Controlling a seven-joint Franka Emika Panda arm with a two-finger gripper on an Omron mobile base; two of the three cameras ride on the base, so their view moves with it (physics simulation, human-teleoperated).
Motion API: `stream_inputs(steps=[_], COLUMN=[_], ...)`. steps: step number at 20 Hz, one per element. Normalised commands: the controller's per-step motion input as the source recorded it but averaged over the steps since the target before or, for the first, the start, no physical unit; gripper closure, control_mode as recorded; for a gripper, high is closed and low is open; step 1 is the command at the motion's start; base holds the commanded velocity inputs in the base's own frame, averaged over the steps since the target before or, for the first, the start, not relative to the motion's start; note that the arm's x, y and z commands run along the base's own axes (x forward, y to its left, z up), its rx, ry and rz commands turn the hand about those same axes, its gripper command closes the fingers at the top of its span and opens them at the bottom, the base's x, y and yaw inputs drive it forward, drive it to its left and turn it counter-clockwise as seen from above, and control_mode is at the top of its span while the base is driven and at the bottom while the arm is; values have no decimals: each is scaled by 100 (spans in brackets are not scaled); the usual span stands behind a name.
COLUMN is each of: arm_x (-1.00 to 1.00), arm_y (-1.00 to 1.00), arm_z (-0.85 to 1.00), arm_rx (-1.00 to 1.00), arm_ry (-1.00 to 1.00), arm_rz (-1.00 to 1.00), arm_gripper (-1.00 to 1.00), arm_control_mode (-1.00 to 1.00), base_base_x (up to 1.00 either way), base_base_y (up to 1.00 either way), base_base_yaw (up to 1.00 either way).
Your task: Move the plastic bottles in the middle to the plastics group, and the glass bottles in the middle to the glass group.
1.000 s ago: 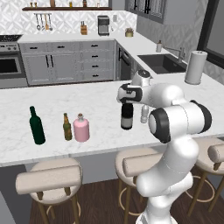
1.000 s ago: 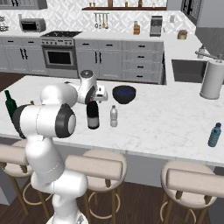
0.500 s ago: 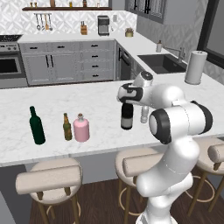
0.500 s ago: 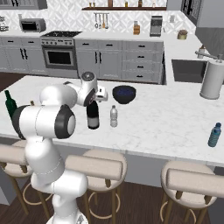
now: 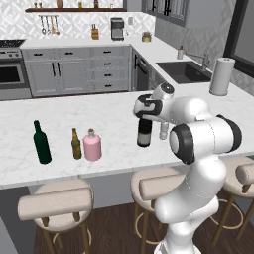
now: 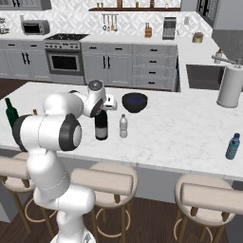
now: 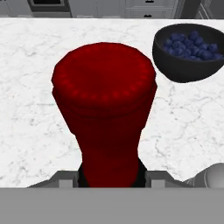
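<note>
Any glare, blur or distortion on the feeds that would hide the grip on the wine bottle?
Hand view: sharp, no glare, but the red cap looms large from closeness, with the neck and fingers in view below. Left base view: even flat lighting, soft shadows; the gripper covers the top of the wine bottle. Right base view: evenly lit; the arm partly blocks the bottle.

wine bottle (image 5: 144, 133): dark, red cap, upright, mid-counter
clear bottle (image 6: 123, 126): small, upright, just beside wine bottle
pink bottle (image 5: 92, 146): squat, upright, beside amber bottle (image 5: 76, 145)
green bottle (image 5: 41, 143): tall, upright
</note>
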Motion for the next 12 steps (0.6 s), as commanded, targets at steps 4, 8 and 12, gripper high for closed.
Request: stream_inputs(steps=[4, 8, 12], arm_x=[-32, -41, -3], arm_y=[2, 44, 92], arm_z=[8, 7, 15], arm_rx=[2, 4, 0], arm_ry=[-11, -6, 0], arm_rz=[0, 10, 15], arm_gripper=[100, 100, 100], arm_control_mode=[-100, -100, -100], base_base_x=[0, 0, 0], base_base_y=[0, 0, 0], base_base_yaw=[0, 0, 0])
